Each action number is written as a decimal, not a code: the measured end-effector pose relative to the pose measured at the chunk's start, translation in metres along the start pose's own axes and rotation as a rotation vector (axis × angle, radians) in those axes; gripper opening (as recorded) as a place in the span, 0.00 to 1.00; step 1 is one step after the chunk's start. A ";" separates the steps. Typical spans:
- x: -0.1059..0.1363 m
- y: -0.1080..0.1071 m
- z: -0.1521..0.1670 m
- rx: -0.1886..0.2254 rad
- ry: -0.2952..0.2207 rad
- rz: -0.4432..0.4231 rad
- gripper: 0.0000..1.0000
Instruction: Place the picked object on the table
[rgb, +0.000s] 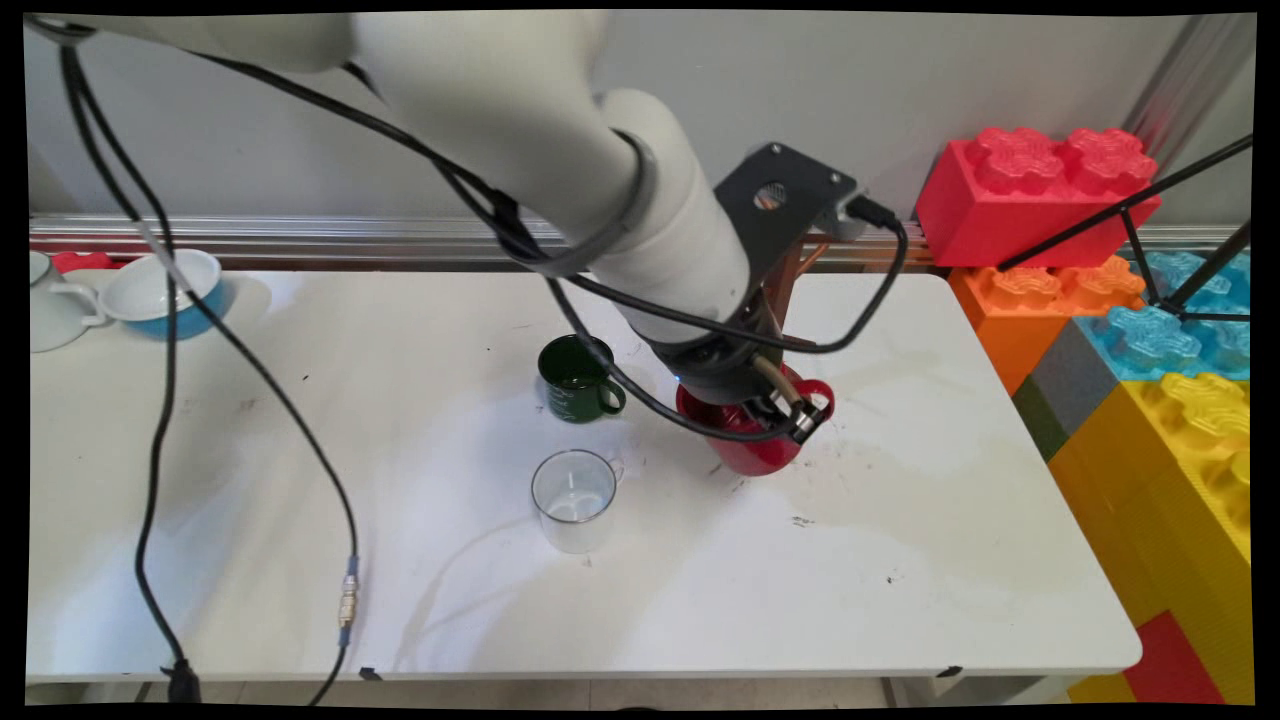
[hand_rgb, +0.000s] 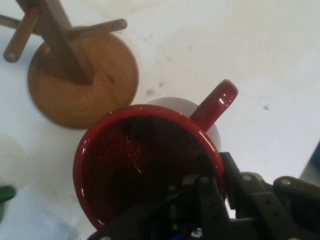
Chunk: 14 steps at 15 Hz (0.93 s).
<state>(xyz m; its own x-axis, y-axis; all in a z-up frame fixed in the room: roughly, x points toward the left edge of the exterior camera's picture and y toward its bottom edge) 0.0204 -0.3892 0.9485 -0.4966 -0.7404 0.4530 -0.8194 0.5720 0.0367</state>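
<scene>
A red mug (rgb: 752, 452) is right of the table's (rgb: 900, 560) middle, its handle (hand_rgb: 216, 104) pointing away from the hand. My gripper (rgb: 792, 410) holds its rim next to the handle. In the hand view the gripper (hand_rgb: 218, 183) has one finger inside the red mug (hand_rgb: 140, 165) and the other outside, shut on the rim. Whether the mug rests on the table or hangs just above it I cannot tell. A wooden mug stand (hand_rgb: 82, 80) with pegs is just beyond the mug; the arm hides most of it in the main view.
A dark green mug (rgb: 575, 378) stands left of the red one, and a clear glass mug (rgb: 574, 498) in front of it. A white-and-blue bowl (rgb: 165, 290) and a white cup (rgb: 50, 310) sit at the far left. Large toy bricks (rgb: 1040, 190) are stacked along the right edge.
</scene>
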 end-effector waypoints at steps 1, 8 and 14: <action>0.001 0.001 0.004 0.009 -0.010 -0.001 0.00; 0.002 0.015 0.046 0.102 -0.136 -0.041 0.00; 0.001 0.027 0.083 0.129 -0.208 -0.069 0.00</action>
<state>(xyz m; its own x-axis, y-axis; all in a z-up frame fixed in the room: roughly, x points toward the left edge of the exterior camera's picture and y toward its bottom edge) -0.0256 -0.4037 0.8756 -0.4752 -0.8408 0.2595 -0.8767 0.4774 -0.0587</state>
